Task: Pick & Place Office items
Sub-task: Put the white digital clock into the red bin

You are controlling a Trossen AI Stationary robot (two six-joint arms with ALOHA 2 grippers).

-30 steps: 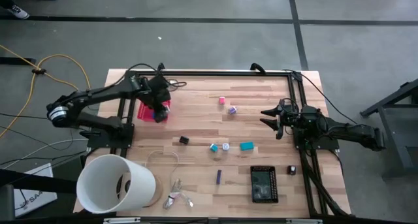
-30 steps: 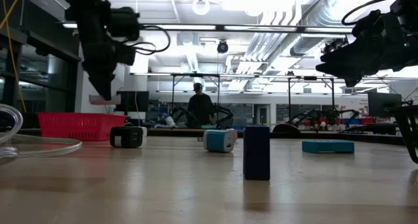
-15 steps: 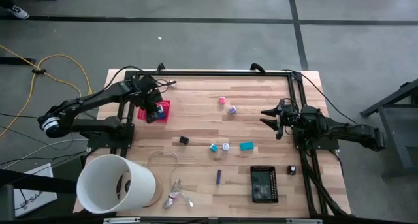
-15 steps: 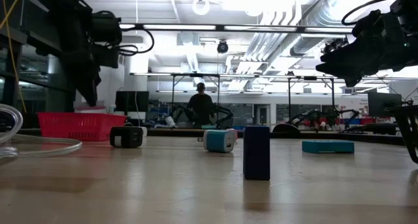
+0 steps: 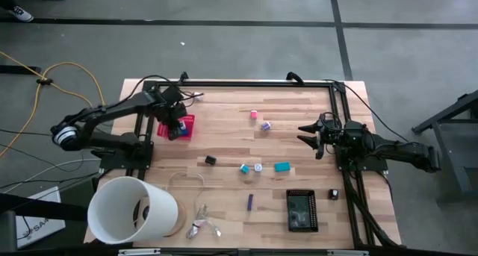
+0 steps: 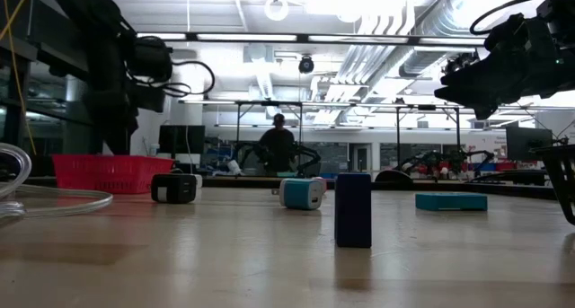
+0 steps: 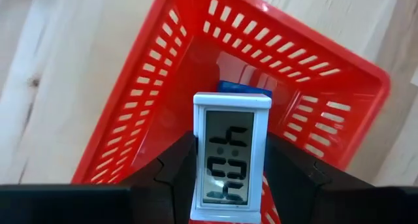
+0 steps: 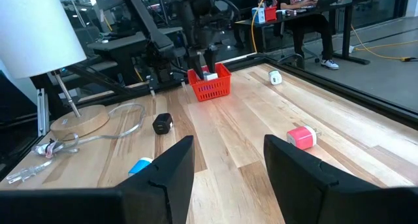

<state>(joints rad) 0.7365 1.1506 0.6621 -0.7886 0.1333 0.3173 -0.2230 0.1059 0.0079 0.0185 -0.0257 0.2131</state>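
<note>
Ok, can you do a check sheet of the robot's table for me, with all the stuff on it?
Surface: wooden table, bare boards between the things.
Job's things: small white clock held over the red basket, a blue piece already inside; pink, teal, purple and black pieces lie loose.
Clutter: big white lamp, pale wire loop, black tray.
Pincers: left pincer shut on the clock; right pincer open, waiting at the table's right edge.
Cables: yellow cable on the floor.
Surroundings: a person far behind.
</note>
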